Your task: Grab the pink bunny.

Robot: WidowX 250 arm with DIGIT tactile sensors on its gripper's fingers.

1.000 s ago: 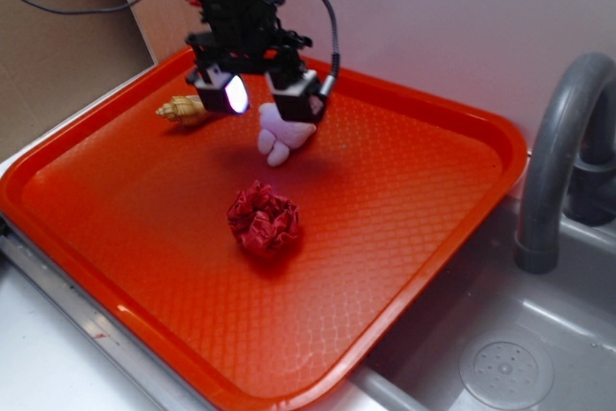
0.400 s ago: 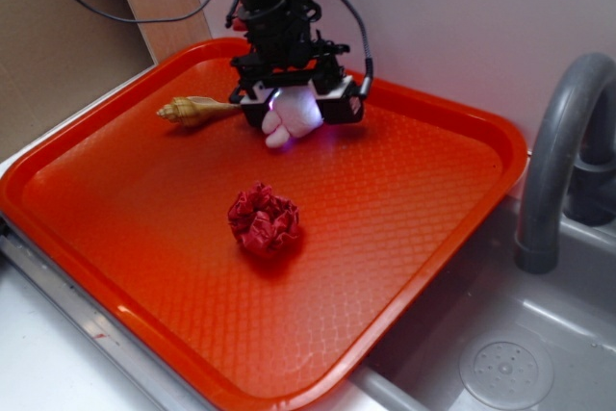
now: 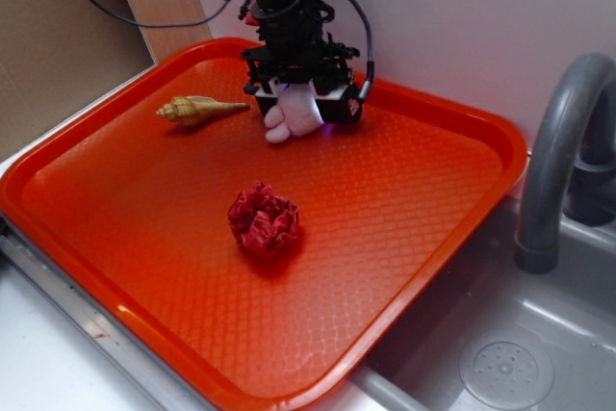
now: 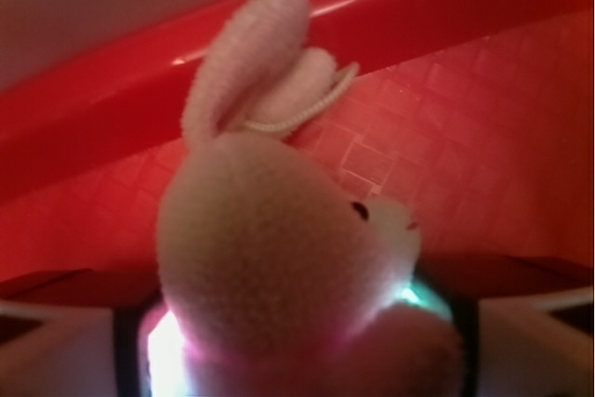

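Compared with a second ago, the gripper (image 3: 300,106) has dropped from its hover and come down over the pink bunny (image 3: 292,116), which sits near the far rim of the orange tray (image 3: 404,238). Back then the jaws stood wide apart above the toy; now they are closing around its flanks. In the wrist view the bunny (image 4: 279,258) fills the frame between the two pads, its body bulging past them, so I judge the jaws still closing on it. The toy's feet look to be touching the tray, and it has not begun to lift.

The golden seashell (image 3: 197,110) lies well left of the gripper, and the dark red ruffled ball (image 3: 264,219) nearer the camera; neither has shifted.

My reading: grasp under way, lift not yet confirmed. Plush compresses, so slip on lifting is the risk.
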